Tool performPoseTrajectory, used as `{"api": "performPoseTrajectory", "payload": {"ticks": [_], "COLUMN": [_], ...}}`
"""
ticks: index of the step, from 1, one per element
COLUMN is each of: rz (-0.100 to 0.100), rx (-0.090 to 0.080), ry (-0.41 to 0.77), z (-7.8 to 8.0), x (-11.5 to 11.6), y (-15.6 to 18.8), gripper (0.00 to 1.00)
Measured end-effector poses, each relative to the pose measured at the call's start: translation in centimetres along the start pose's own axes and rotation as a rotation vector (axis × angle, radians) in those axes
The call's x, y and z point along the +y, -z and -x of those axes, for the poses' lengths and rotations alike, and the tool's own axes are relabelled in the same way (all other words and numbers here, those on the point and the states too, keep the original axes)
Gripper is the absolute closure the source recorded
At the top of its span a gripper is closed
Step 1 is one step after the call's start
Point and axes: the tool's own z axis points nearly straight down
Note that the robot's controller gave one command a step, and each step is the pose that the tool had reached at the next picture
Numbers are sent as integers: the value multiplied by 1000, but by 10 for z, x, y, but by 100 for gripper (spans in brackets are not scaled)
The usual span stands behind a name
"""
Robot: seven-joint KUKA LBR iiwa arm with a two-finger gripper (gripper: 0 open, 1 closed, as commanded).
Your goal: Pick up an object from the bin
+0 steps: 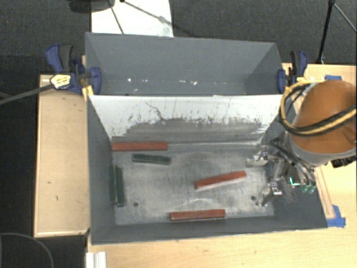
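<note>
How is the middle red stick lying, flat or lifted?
Flat: the middle red stick rests on the bin floor, just left of the claw.

A white sheet [146, 11] lies on the dark carpeted floor [28, 15].

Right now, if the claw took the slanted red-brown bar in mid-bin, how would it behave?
The red-brown bar looks straight and flat-sided, so it is probably stiff and should slide, not roll. It is long and thin, so gripped near one end it may tilt; pushed off-centre, it would likely pivot.
</note>
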Motion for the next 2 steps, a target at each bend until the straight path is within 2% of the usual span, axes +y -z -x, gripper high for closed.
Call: {"api": "performPoseTrajectory", "payload": {"ticks": [1,2], "rz": [-1,-1], "rx": [-8,-17], "ry": [3,-22], "z": [2,32], "x": [0,-2], "y": [4,-41], "gripper": [0,0]}}
